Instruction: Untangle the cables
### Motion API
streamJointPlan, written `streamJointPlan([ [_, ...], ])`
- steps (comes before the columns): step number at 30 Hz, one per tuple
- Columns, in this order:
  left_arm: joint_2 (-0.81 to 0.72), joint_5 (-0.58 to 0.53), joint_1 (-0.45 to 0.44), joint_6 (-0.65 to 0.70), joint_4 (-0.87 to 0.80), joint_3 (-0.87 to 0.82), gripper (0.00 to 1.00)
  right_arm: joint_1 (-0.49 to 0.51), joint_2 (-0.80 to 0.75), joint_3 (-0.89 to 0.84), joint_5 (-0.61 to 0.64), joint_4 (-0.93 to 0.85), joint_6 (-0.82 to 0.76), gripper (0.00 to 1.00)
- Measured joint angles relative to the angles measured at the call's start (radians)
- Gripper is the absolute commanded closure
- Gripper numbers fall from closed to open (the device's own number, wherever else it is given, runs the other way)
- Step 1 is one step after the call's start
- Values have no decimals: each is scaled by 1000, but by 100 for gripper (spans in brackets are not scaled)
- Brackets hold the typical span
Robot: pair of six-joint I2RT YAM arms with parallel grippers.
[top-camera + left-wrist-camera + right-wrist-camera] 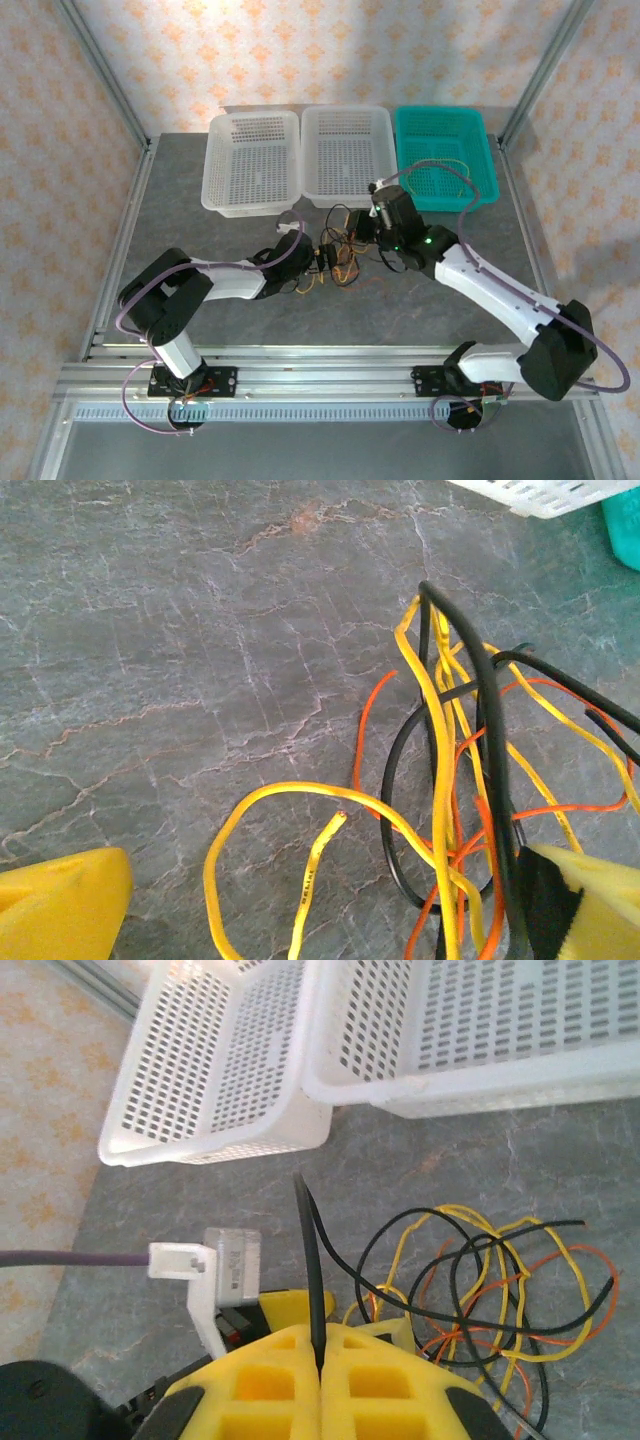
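**While the right end effector point(320, 1350) pinches a black strand point(311, 1260), the left end effector point(320, 910) stands spread**

As the top camera shows it, the cables point(335, 258) lie in one tangle of yellow, black and orange strands on the grey table point(200, 240). They sit in front of two white baskets point(255, 160) and a teal basket point(445, 155). Both arms reach into the tangle, the left arm from the left side and the right arm from the right.

From the left wrist, the yellow fingers point(60, 905) stand wide apart at the lower corners and hold nothing. Strands loop on the table between them and crowd against the right-hand finger. One yellow end lies loose near the middle.

From the right wrist, the fingers are pressed together on the black strand, which rises straight up from between them. The rest of the tangle lies on the table just to their right, and the white baskets stand beyond.
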Motion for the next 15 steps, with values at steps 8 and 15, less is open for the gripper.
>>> streamJointPlan([
  [8,11,-5,0,-19,-28,12,1,0,-54,53,32,-1,-104,100],
  [15,1,-43,-1,-50,-43,6,1,0,-169,95,171,-3,-138,100],
])
